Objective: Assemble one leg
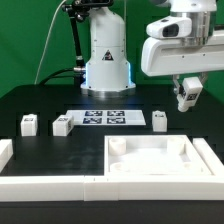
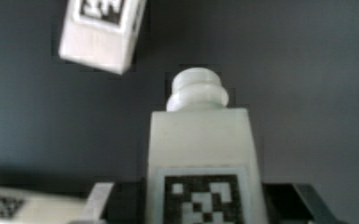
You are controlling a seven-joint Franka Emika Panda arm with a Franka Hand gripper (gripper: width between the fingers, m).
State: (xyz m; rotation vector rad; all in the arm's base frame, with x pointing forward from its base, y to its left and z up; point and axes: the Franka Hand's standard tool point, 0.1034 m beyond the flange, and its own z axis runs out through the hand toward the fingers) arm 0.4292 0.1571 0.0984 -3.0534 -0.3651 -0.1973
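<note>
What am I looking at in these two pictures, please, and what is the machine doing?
This is a single robot arm working over a black table. One picture comes from a camera standing off the arm, the other from a camera on its wrist. The pincer, at the exterior view's right, is shut on the leg, a small white block with a peg on its end and a black-and-white tag. Three more such blocks sit loose: the far-left block, the middle block and the right-hand block. The flat marker board lies among them, and nearer the camera lies a large white panel.
</note>
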